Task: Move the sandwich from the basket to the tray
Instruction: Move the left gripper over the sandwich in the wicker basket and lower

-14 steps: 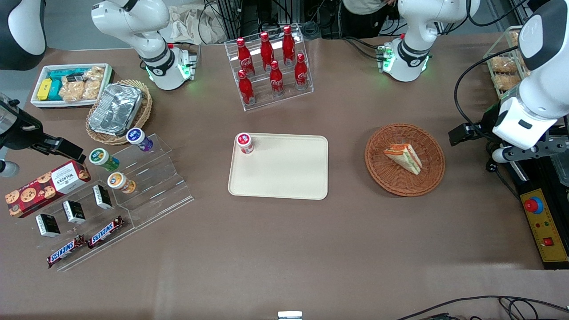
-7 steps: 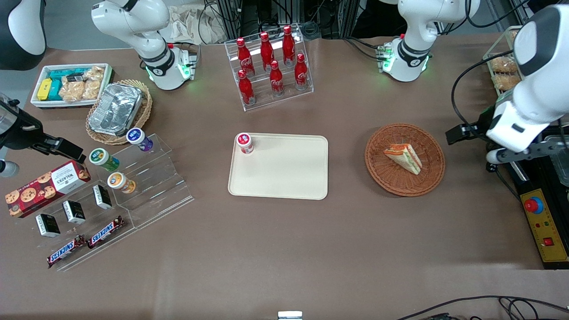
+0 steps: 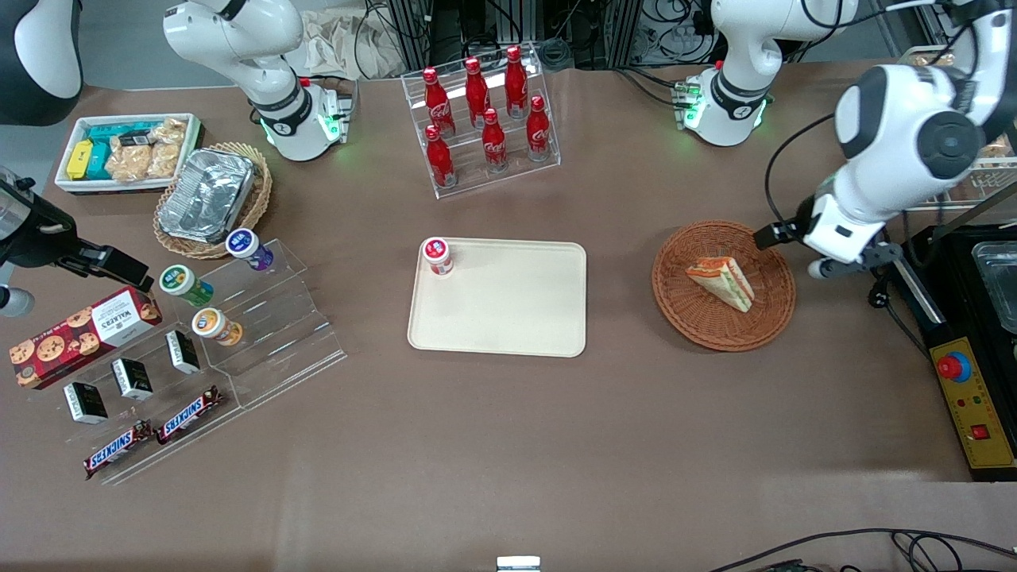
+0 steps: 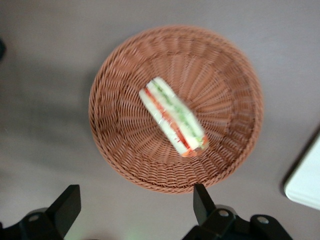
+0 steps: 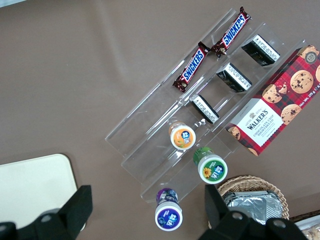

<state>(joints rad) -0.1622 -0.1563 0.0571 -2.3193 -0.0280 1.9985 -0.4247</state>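
Bench (image 3: 508,445) first: we see tray (image 3: 508,318) mid-bench, basket (image 3: 724,284) at its 3 o'clock. Sandwich (image 3: 721,283) lies at basket centre. Our claw (image 4: 135,210) hovers high at basket edge, fingers spread wide, empty. We judge sandwich light, soft, crushable; grip gently across flat bread faces mid-wedge. Readable: Coca-Cola bottles (image 3: 485,119), Walkers box (image 3: 83,334), Snickers bars (image 3: 155,435).

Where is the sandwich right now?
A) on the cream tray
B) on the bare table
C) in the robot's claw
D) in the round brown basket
D. The sandwich lies in the round wicker basket; the open claw hangs above the basket's edge, holding nothing, and the tray has only a small jar in one corner.
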